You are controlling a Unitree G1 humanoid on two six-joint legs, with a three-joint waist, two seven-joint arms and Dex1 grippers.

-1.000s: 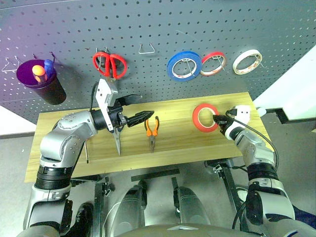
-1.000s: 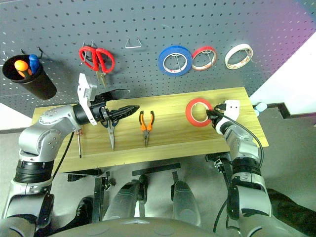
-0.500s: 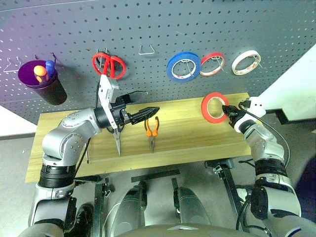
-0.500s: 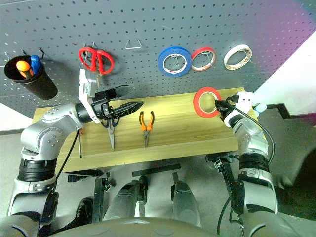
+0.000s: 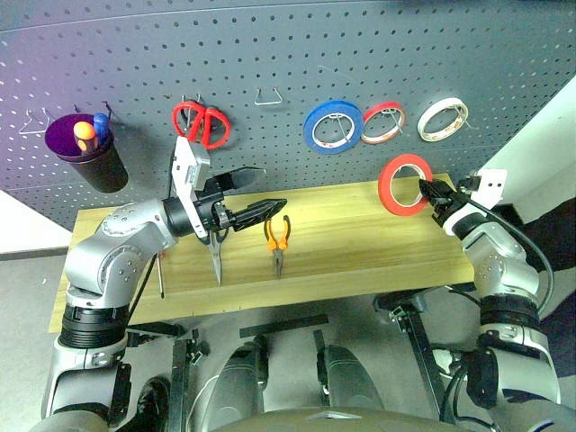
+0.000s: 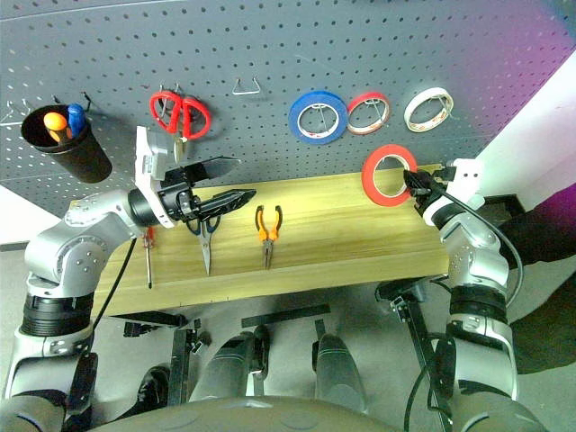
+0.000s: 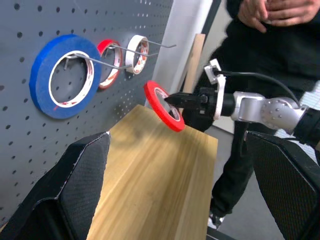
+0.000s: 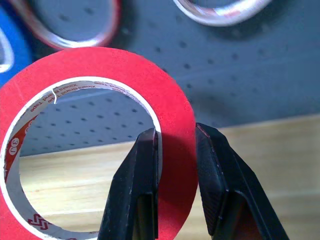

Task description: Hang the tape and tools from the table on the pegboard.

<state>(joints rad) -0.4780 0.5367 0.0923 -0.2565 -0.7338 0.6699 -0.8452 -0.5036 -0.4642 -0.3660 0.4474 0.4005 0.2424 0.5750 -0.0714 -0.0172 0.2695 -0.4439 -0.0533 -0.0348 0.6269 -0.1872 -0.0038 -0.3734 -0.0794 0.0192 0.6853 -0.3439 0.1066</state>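
Right end effector (image 8: 175, 150) pinches the wide orange-red tape roll (image 5: 402, 184); left end effector (image 5: 255, 193) gapes wide, empty.
Pegboard (image 5: 288, 63) holds three tape rolls; counter (image 5: 360, 243) carries three tools.

The table (image 5: 360, 261) is standing before the pegboard (image 5: 288, 63). Pliers (image 5: 276, 236) are lying mid-table, scissors (image 5: 214, 255) to their left, a screwdriver (image 5: 160, 274) further left. The tape (image 5: 402, 184) is hanging above the table's right end, below three hung rolls (image 5: 385, 122).
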